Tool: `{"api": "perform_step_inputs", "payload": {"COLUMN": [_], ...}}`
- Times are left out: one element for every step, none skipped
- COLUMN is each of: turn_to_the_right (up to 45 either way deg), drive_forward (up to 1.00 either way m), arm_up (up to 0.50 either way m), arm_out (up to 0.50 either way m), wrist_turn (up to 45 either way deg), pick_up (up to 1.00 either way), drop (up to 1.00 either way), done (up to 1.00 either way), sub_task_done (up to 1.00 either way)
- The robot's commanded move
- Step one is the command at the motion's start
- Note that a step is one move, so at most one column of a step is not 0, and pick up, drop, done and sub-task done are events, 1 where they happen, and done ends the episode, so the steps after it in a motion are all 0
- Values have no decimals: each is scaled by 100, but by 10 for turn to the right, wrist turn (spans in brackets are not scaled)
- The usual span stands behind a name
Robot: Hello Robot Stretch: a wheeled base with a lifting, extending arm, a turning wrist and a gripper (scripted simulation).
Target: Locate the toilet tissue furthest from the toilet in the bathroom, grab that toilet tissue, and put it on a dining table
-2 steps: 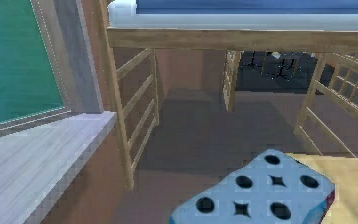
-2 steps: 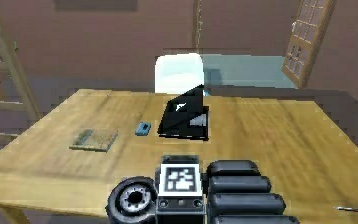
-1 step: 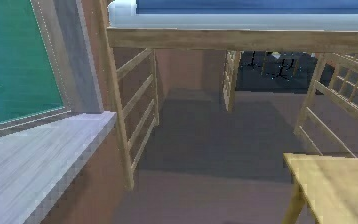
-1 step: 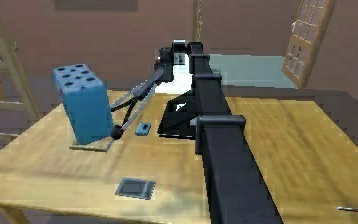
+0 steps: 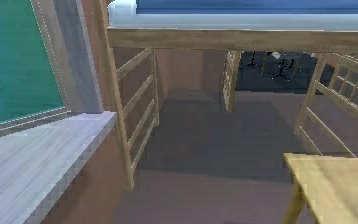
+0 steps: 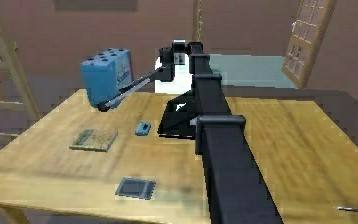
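In the forward view the light is soft and rather dim. The floor [image 5: 207, 130] under the wooden frame [image 5: 237, 38] lies in wide grey shadow, while the window sill [image 5: 37, 160] at the left is paler. In the arm side view the tabletop [image 6: 287, 130] is lit evenly and warmly, without glare; the arm [image 6: 222, 130] is dark.

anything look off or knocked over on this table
Nothing stands out. The small flat items lie level on the wooden table, nothing spilled or broken. A blue box is at the pincer near the table's far edge; I can't tell whether it is held or resting.
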Motion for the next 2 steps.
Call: {"api": "perform_step_inputs", "payload": {"turn_to_the_right": [0,0], "drive_forward": [0,0], "arm_up": [0,0], "arm_out": [0,0], "wrist_turn": [450,330], "pick_up": [0,0], "drop": [0,0], "done": [0,0], "sub_task_done": [0,0]}}
